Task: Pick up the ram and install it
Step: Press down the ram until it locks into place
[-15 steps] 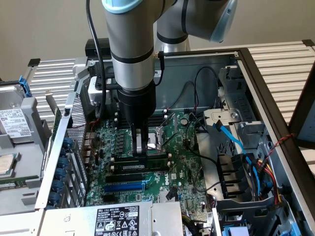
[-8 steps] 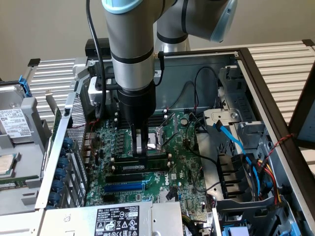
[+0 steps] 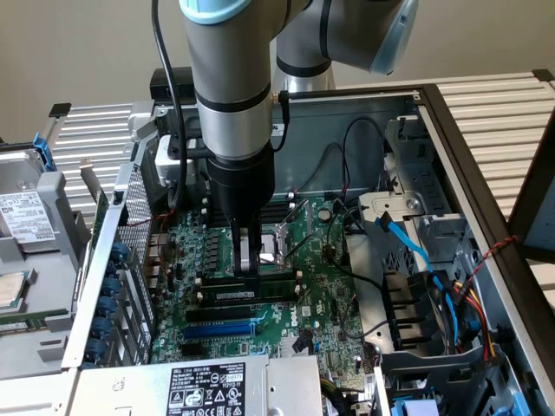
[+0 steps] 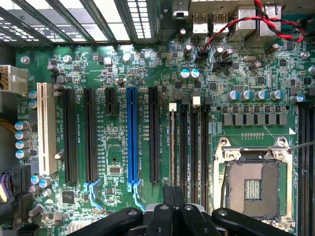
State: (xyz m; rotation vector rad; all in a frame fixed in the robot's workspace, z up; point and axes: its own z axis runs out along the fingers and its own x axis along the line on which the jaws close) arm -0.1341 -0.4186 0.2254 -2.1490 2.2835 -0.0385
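Exterior view: the claw (image 3: pixel 249 260), pressed together, bears on the ram (image 3: pixel 251 291) at 6 o'clock; off-centre pressure could seat 1 end crooked.

My gripper (image 3: pixel 249 260) stands closed over the long green circuit-board ram stick (image 3: pixel 251 288), which sits on edge in a slot of the green motherboard (image 3: pixel 325 299). The long blue slot (image 3: pixel 218 329) lies at six o'clock of it, the square metal processor socket (image 3: pixel 279 244) at one o'clock.
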